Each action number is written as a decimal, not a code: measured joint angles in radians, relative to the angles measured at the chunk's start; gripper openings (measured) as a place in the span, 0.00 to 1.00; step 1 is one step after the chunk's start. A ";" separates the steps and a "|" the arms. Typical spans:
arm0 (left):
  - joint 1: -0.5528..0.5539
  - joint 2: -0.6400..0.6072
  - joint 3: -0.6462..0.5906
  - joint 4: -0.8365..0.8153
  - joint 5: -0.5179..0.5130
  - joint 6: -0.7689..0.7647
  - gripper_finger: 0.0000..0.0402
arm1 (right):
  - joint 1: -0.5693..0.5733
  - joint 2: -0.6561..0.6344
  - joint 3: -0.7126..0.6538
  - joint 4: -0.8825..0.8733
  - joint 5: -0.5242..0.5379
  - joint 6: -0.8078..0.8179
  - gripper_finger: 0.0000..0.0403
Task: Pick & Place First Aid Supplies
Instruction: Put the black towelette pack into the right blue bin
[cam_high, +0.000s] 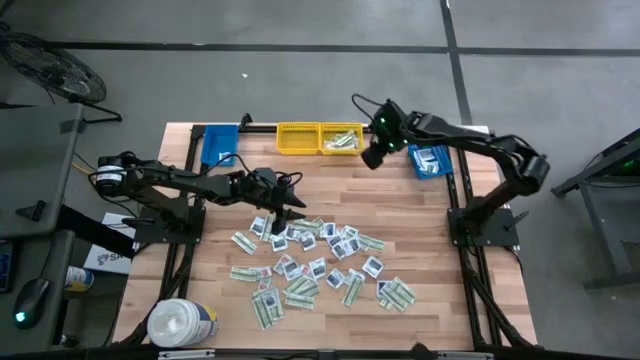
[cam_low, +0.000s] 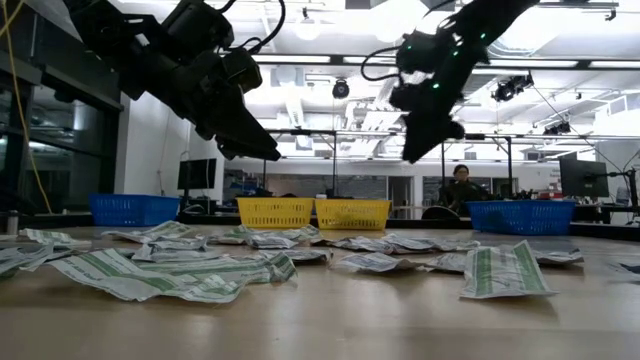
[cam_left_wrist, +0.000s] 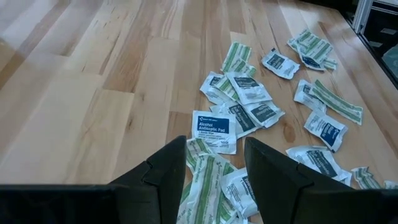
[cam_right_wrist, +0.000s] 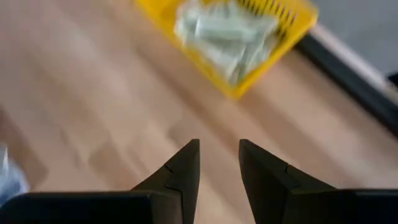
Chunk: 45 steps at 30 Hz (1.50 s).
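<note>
The left gripper (cam_high: 281, 216) hangs well above the far edge of the scatter of small flat paper first aid packets (cam_high: 320, 265), its jaws spread apart with nothing between them; in the left wrist view the left gripper (cam_left_wrist: 214, 171) frames a pale green-striped strip packet (cam_left_wrist: 202, 180) lying in the gap between its jaws, and just ahead of the jaws sits a squarish white alcohol pad packet with dark blue print (cam_left_wrist: 214, 130). Beyond the jaws more packets (cam_left_wrist: 292, 99) spread loosely over the pale wooden worktop (cam_high: 200, 260) (some overlapping, some apart). The right gripper (cam_high: 374, 153) hovers well above the worktop, its jaws parted and holding nothing; in its own wrist view the right gripper (cam_right_wrist: 219, 163) has bare wood beneath the jaws, and ahead of them stands a yellow slotted plastic bin (cam_right_wrist: 249, 37) with pale green-white strips in it. From above, that yellow bin (cam_high: 342, 139) lies just beside the right jaws, next to a second yellow bin (cam_high: 297, 137), with a blue bin (cam_high: 430, 160) on the jaws' other side. A big white round tub (cam_high: 182, 323) stands well apart from both jaws at the worktop's corner.
</note>
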 joint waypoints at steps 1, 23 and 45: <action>0.000 0.000 0.000 0.000 0.000 -0.002 0.40 | 0.010 -0.013 -0.012 -0.025 -0.001 0.000 0.26; -0.001 0.000 0.000 0.031 0.064 -0.017 0.40 | 0.357 -0.245 -0.563 0.024 -0.329 0.505 0.43; -0.059 0.000 0.000 0.082 0.064 0.051 0.40 | 0.866 -0.353 -0.817 0.587 -0.112 1.212 0.43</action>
